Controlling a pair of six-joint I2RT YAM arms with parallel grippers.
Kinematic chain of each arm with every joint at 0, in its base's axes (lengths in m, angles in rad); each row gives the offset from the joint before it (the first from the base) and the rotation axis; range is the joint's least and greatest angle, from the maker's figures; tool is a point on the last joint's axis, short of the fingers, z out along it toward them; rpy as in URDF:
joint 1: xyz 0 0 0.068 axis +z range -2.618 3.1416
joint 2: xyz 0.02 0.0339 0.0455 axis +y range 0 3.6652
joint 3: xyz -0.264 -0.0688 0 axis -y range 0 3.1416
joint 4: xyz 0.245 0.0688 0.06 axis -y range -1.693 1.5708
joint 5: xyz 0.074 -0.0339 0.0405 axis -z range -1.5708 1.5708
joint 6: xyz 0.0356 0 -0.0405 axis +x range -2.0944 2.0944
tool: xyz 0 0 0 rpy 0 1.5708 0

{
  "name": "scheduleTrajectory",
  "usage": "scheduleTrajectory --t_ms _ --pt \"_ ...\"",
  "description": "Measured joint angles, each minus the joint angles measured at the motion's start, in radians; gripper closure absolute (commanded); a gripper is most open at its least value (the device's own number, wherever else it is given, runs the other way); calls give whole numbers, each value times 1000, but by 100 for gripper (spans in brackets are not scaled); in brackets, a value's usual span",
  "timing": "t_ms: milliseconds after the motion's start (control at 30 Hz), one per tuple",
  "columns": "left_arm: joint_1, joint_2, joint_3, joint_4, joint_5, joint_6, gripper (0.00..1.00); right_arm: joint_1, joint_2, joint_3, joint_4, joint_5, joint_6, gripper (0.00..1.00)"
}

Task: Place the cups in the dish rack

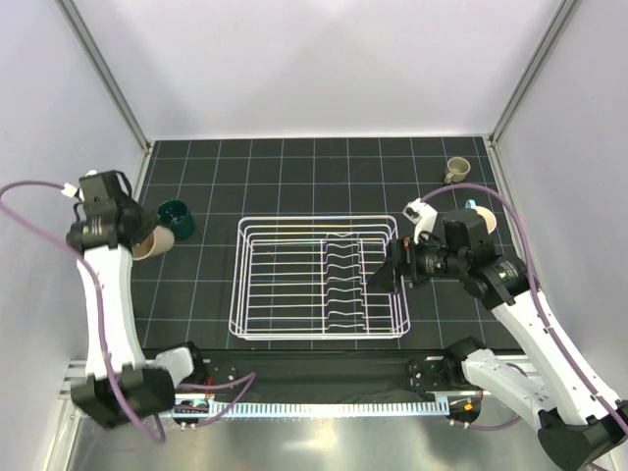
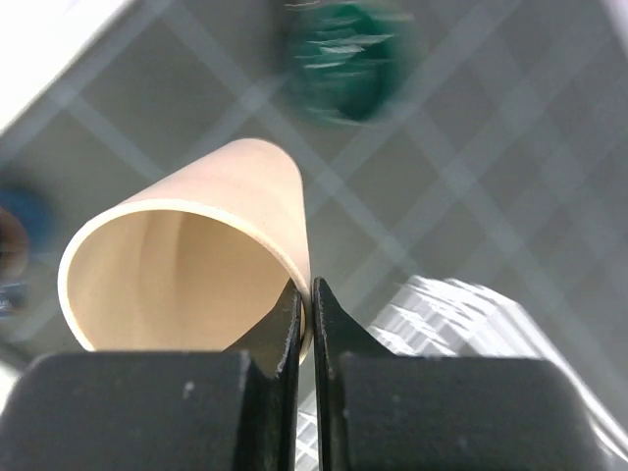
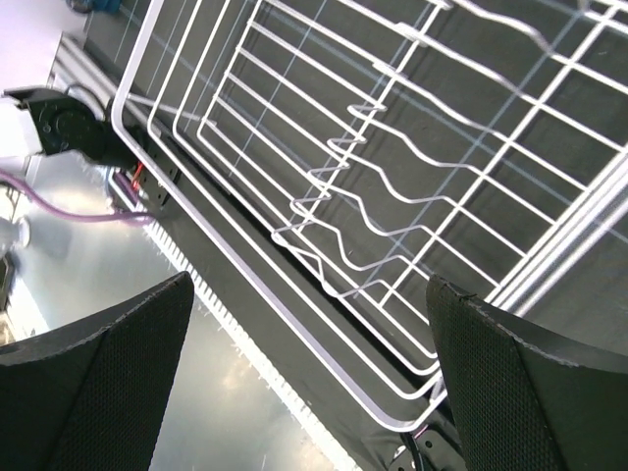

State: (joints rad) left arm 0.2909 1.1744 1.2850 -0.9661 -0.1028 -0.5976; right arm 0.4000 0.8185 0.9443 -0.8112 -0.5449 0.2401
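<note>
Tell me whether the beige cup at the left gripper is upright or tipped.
Tipped: the beige cup is turned on its side, its open mouth facing the wrist camera, with the left gripper shut on its rim.

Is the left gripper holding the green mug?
No, the left gripper pinches the rim of the beige cup, and the green mug is apart from it.

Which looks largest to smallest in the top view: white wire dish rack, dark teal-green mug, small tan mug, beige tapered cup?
1. white wire dish rack
2. dark teal-green mug
3. small tan mug
Unranked: beige tapered cup, partly covered, roughly like the teal mug.
</note>
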Motion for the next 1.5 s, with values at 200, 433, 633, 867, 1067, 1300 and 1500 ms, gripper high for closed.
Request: scheduleTrajectory --t_ms 200,433,633,867,1067,1300,1500 --pt "-46 -279 -60 134 316 -191 99 129 77 14 36 49 48 0" --pt "-110 -448 -247 452 632 -426 100 290 138 33 185 69 197 0" --pt "-180 -544 -390 760 755 -629 100 387 144 48 416 91 367 0" --pt "-211 -607 -618 1280 805 -956 100 454 150 49 726 204 537 0" --pt "-231 -632 -778 1561 789 -1162 100 475 214 50 922 262 586 0" --pt "-256 -661 -836 1736 769 -1271 100 476 313 38 1096 333 616 0" --pt "-269 -669 -855 1786 764 -1295 99 479 386 45 1159 340 628 0"
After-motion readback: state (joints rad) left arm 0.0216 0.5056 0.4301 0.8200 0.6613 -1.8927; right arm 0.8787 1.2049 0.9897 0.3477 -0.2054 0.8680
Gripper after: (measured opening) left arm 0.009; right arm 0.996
